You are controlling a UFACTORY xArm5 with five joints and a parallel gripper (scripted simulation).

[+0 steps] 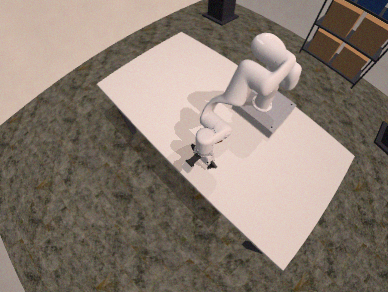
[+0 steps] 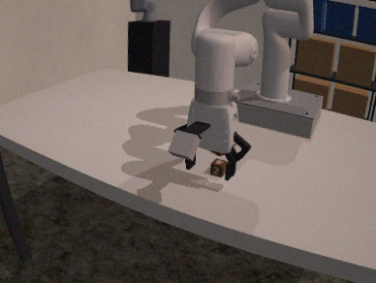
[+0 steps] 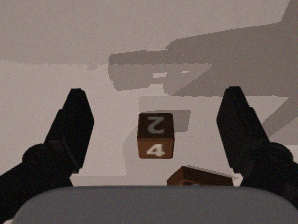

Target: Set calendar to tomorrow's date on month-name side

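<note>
A brown cube (image 2: 218,168) (image 3: 155,135) stands on the table outside the tray. In the wrist view its lighter face shows a 4 and its darker face an upside-down 2; the 2 reads upright in the exterior view. My gripper (image 1: 202,157) (image 2: 210,170) (image 3: 154,104) is wide open, its fingers to either side of the cube, touching neither side. The brown tray (image 3: 207,175) shows only in part at the bottom of the wrist view, behind the cube and close to it. The other cube and its digits are hidden.
The white table's front edge (image 2: 170,212) is near the gripper. The grey robot base (image 1: 265,117) (image 2: 276,116) stands farther back. Shadows of the arm fall across the table around the cube. Shelves with boxes (image 1: 345,37) stand beyond the table.
</note>
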